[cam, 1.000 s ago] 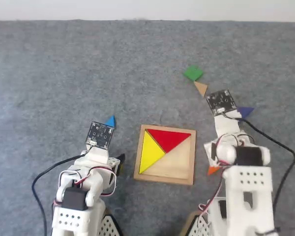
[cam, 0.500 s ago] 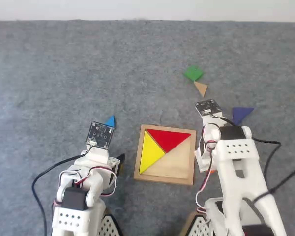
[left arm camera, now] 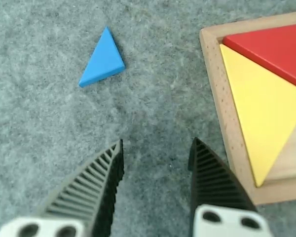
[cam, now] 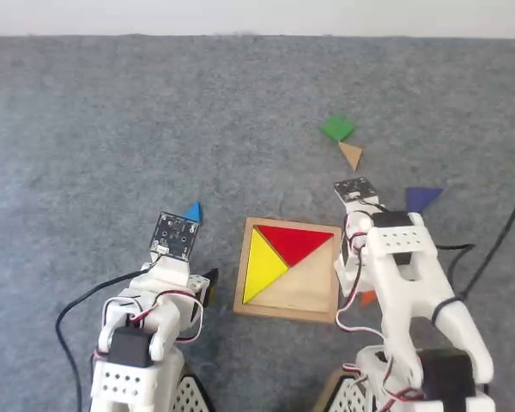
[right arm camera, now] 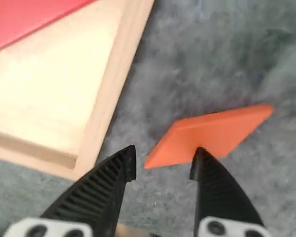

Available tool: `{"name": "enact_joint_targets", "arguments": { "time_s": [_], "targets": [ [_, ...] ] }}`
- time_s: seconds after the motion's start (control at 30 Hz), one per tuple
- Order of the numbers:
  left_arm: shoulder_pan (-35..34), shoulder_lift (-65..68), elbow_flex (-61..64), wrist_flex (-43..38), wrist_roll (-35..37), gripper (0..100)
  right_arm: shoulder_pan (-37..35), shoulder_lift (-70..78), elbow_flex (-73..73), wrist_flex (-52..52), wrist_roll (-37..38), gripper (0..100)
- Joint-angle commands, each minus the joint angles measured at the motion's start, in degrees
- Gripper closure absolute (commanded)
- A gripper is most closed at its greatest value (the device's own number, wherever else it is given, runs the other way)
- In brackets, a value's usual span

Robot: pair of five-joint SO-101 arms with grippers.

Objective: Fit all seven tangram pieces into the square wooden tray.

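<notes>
Left gripper (left arm camera: 157,143): jaws apart, empty, lower left; blue triangle (left arm camera: 102,60) ahead. Wooden tray (cam: 283,311): centre. Right gripper (right arm camera: 165,150): jaws apart over near end of orange parallelogram (right arm camera: 212,133), just right of tray, long axis slanting across the gap.

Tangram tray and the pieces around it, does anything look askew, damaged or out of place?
Nothing stands out. The red triangle and yellow triangle sit flush in the wooden tray, edges meeting cleanly. The orange piece lies flat on the carpet just outside the tray's rim, apart from it, undamaged.
</notes>
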Motion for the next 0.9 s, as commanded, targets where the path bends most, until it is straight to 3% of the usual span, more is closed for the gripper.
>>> {"name": "enact_joint_targets", "arguments": {
  "time_s": [0.0,0.47,0.87],
  "targets": [
    [0.3,-0.4,-0.4,-0.3,-0.1,79,0.0,5.7,-3.0,-5.4,-0.6,83.1],
    [0.3,-0.4,-0.4,-0.3,-0.1,79,18.2,9.5,-7.4,-10.7,-1.6,83.5],
    [0.3,-0.4,-0.4,-0.3,-0.1,79,22.3,9.5,-10.1,-10.8,-1.6,83.6]
  ]
}}
